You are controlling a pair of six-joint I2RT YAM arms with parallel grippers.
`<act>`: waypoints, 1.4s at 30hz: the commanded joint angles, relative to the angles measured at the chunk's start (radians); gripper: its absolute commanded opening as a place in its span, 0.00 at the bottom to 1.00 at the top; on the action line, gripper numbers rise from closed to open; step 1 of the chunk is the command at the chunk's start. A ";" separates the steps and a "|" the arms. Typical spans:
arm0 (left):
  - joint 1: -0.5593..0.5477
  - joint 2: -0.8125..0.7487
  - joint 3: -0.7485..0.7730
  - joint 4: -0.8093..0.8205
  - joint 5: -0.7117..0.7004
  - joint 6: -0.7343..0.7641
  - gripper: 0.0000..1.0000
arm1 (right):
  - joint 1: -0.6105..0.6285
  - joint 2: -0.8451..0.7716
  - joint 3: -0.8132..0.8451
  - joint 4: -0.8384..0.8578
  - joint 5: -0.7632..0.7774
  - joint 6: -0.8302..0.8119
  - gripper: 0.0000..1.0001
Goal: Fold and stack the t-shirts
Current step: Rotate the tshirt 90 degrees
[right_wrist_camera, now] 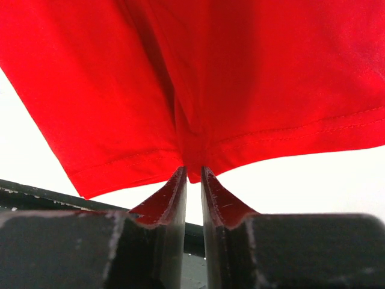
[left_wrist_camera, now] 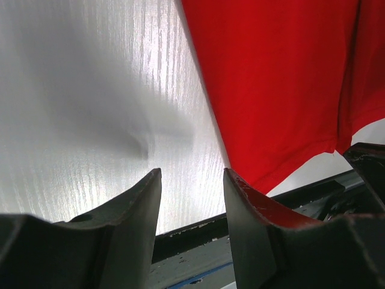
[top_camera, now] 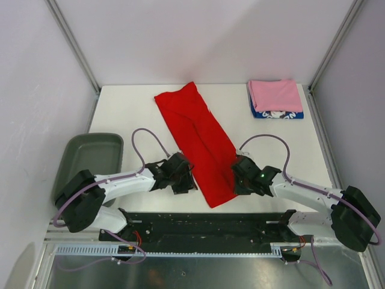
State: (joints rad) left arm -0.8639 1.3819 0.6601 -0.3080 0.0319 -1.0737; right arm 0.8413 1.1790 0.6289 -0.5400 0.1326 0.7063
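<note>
The red t-shirt lies folded into a long strip that runs diagonally from the table's back middle to its near edge. My right gripper is at the strip's near right corner. In the right wrist view its jaws stand close together, pinching a bunch of the red hem. My left gripper is just left of the strip's near end. It is open over bare table, with the red cloth beside its right finger. A folded pink t-shirt lies on a folded blue one at the back right.
A grey-green tray stands at the table's left edge, beside the left arm. The black rail that carries the arm bases runs along the near edge. Metal frame posts rise at both back corners.
</note>
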 commanded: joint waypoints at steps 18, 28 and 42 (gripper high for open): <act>-0.006 0.015 -0.011 0.051 0.031 -0.013 0.50 | 0.062 -0.036 -0.024 0.021 0.017 0.057 0.00; -0.006 0.022 -0.007 0.059 0.038 -0.006 0.50 | 0.067 -0.049 -0.024 0.014 0.019 0.056 0.01; -0.006 0.024 -0.015 0.066 0.044 -0.006 0.50 | 0.026 -0.039 -0.024 0.018 0.077 0.035 0.32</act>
State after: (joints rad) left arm -0.8639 1.4052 0.6540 -0.2695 0.0650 -1.0737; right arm 0.8764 1.1046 0.6041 -0.5560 0.1799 0.7567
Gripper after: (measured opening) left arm 0.505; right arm 0.317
